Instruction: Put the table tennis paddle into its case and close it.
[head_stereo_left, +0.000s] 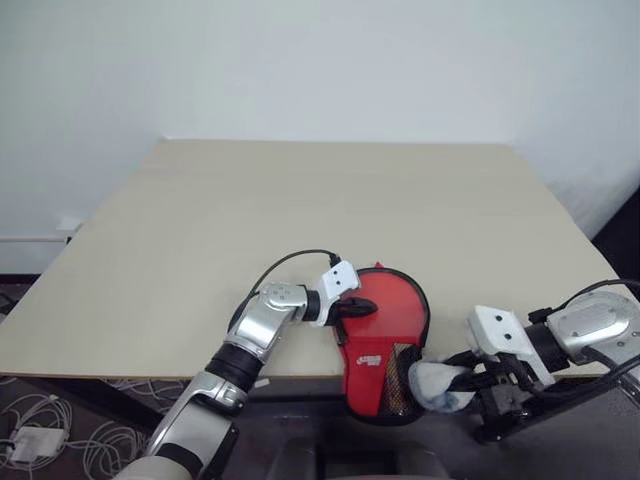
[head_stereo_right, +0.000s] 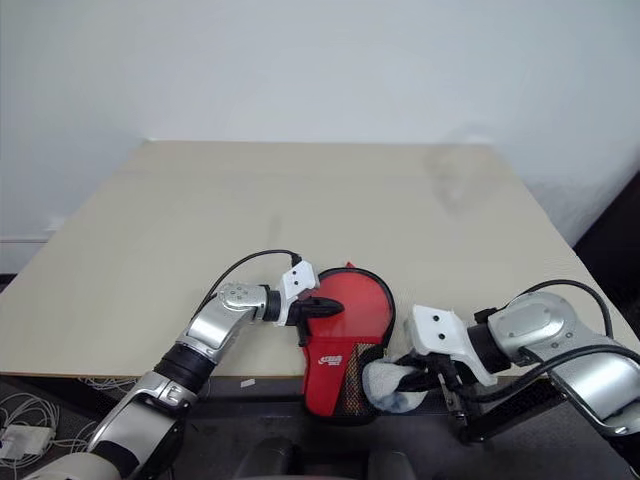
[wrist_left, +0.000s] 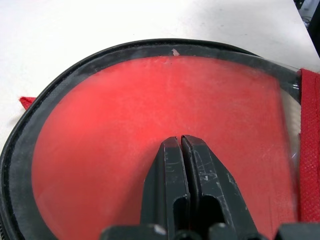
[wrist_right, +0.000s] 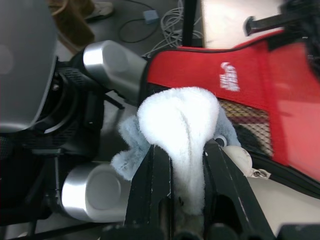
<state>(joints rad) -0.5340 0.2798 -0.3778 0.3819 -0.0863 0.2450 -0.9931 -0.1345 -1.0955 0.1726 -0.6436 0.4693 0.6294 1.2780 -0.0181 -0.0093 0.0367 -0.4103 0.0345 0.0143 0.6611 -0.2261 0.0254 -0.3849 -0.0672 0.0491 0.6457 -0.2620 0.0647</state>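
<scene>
The case (head_stereo_left: 385, 345) lies on the table (head_stereo_left: 300, 220) at its near edge, a little right of the middle, with its narrow end hanging out past the edge. The left gripper (head_stereo_left: 362, 307) rests on top of the case's round part, reaching in from the left, fingers together. The right gripper (head_stereo_left: 462, 378) is just right of the case's overhanging end, off the table, clamped on a plush toy (head_stereo_left: 437, 385) touching that end.

Head pair overhead (wrists close-up)
</scene>
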